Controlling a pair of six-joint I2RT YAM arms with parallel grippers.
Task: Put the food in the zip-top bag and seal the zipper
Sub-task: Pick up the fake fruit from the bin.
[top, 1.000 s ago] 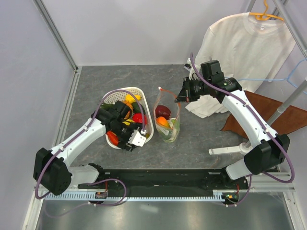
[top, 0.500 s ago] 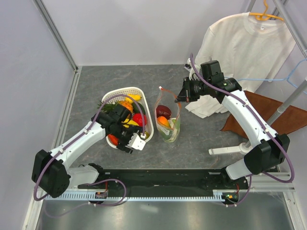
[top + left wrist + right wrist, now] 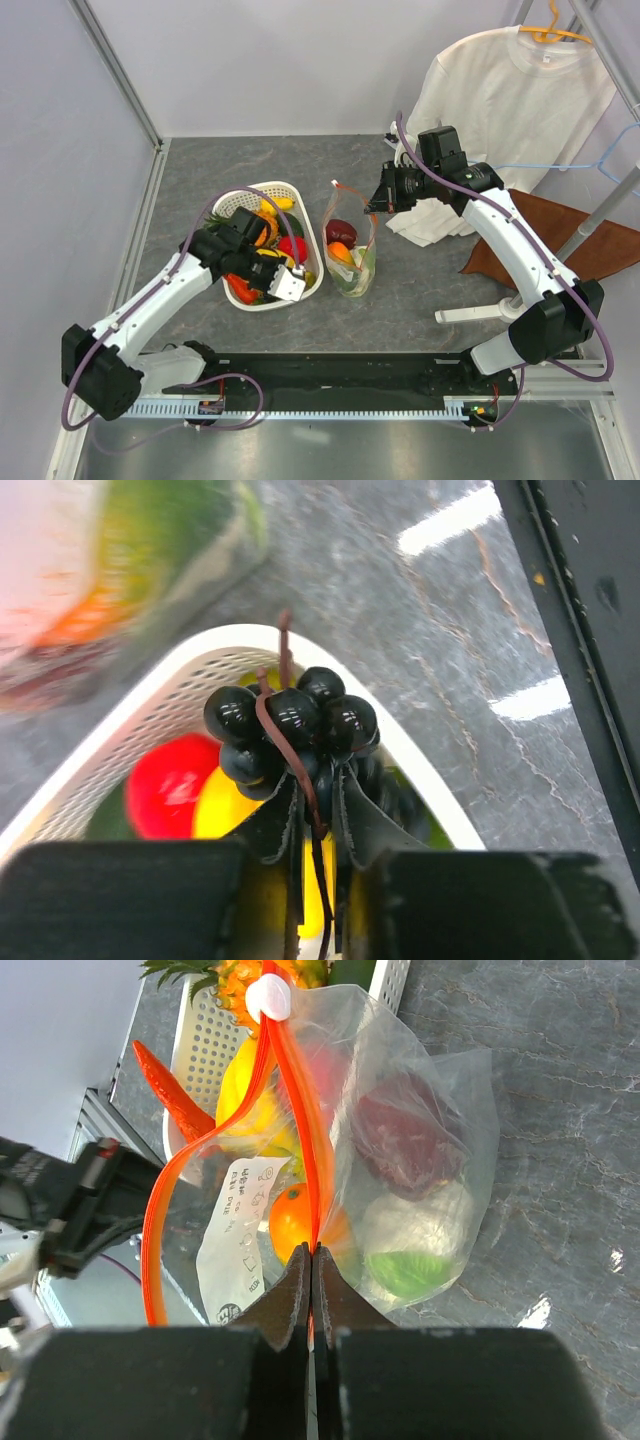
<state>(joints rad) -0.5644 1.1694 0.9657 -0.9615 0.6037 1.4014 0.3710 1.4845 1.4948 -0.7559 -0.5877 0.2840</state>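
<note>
Our left gripper is clamped on the glossy dark grapes, low over the white mesh basket. The clear, floppy zip-top bag stands just to its right, mouth up and probably wide enough. Our right gripper pinches the red-orange zipper, propping that mouth.

Your clear zip-top bag stands upright mid-frame, its red-orange zipper gaping, with food inside. Dark grapes fill the left wrist view's centre.
</note>
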